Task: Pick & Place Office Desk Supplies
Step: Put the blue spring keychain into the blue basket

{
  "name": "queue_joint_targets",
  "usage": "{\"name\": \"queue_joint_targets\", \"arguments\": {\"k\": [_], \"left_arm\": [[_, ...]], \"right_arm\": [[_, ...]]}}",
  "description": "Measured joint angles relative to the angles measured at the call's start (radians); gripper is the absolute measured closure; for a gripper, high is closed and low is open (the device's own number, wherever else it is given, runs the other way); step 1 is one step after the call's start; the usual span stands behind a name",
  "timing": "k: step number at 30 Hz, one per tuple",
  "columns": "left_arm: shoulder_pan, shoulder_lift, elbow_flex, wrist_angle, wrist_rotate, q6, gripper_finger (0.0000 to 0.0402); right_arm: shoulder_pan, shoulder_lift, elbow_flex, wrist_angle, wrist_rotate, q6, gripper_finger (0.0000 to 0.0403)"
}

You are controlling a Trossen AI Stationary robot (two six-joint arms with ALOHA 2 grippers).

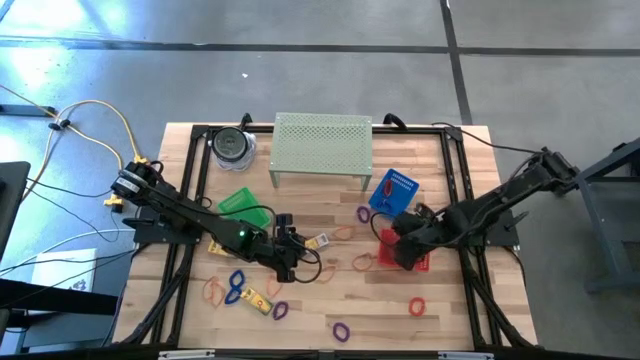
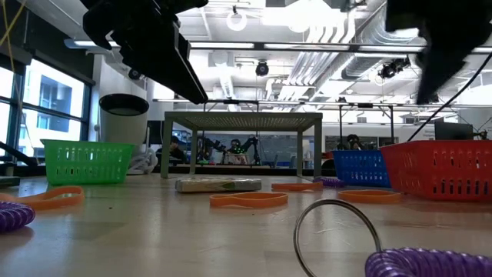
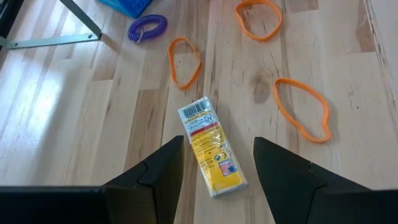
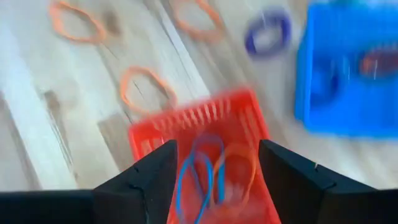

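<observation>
Three baskets (image 1: 390, 192), stand (image 1: 322, 148), jar (image 1: 232, 146)

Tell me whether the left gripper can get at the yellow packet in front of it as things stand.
Probably yes. The left gripper hangs open right over the yellow packet, which lies flat on bare wood between its fingers. The nearest orange bands lie apart from it, so nothing blocks a straight descent.
</observation>
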Motion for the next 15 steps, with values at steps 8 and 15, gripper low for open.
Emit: {"name": "queue_joint_targets", "arguments": {"k": [8,15], "left_arm": [[-0.004,0.000,0.000,-0.018,0.013,-0.055,0.0217],[-0.004,-0.010,0.000,-0.016,0.017,-0.060,0.0217]], "right_arm": [[-0.027,0.021,0.000,0.266,0.070,-0.498,0.0188],[-0.152,0.048,0.001,0.397,-0.017,-0.641,0.0188]]}}
